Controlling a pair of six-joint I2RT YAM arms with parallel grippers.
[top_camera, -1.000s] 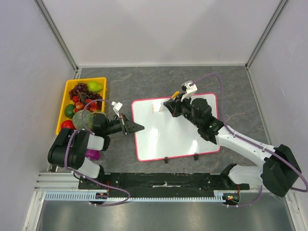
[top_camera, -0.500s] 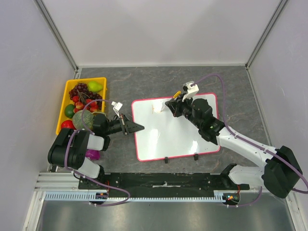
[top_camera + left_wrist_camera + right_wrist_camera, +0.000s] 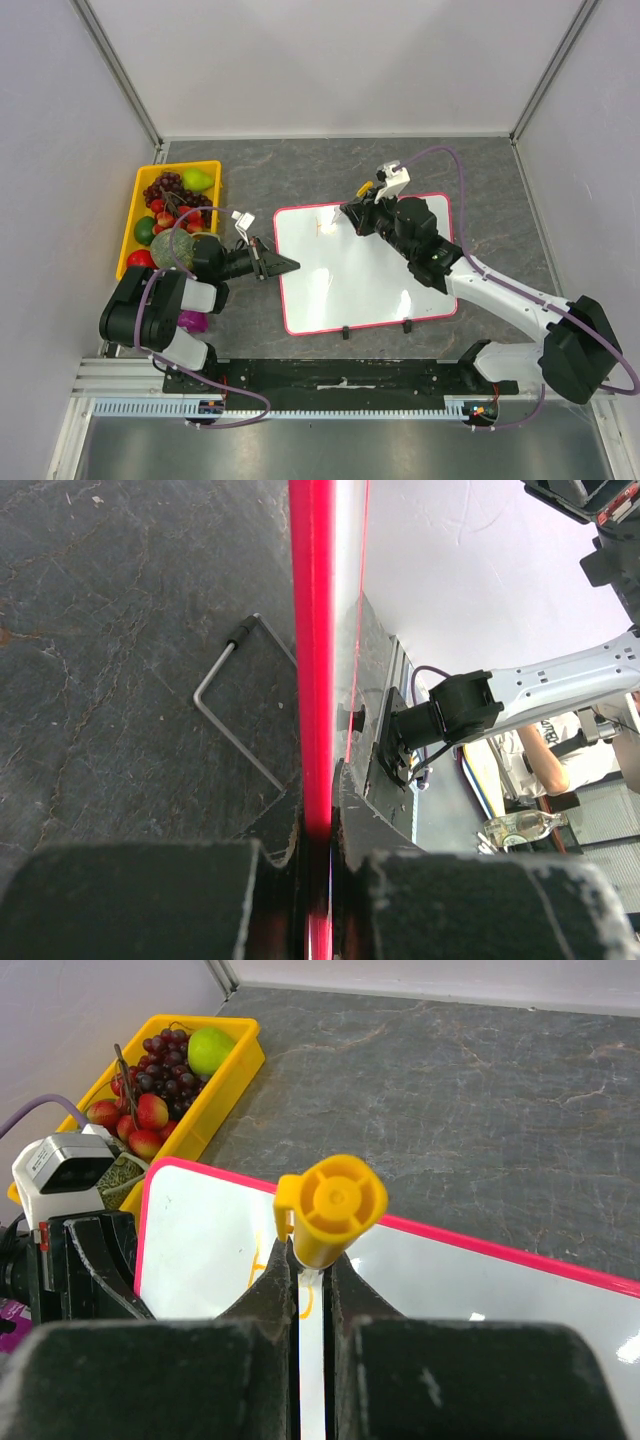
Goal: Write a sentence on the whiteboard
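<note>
I am looking down from above; the whiteboard [image 3: 360,280] is propped up at a slant on the gray table [image 3: 500,170] in the middle of the frame, with the yellow fruit tray [image 3: 130,215] sitting at the left. My left gripper [image 3: 292,265] is pinching the board's pink-red left edge tight; my right gripper [image 3: 350,213] is squeezing a yellow-capped marker [image 3: 332,1203] over the board's upper left corner. The sentence [image 3: 325,224] is showing there as just a few thin orange strokes; I cannot read them.
</note>
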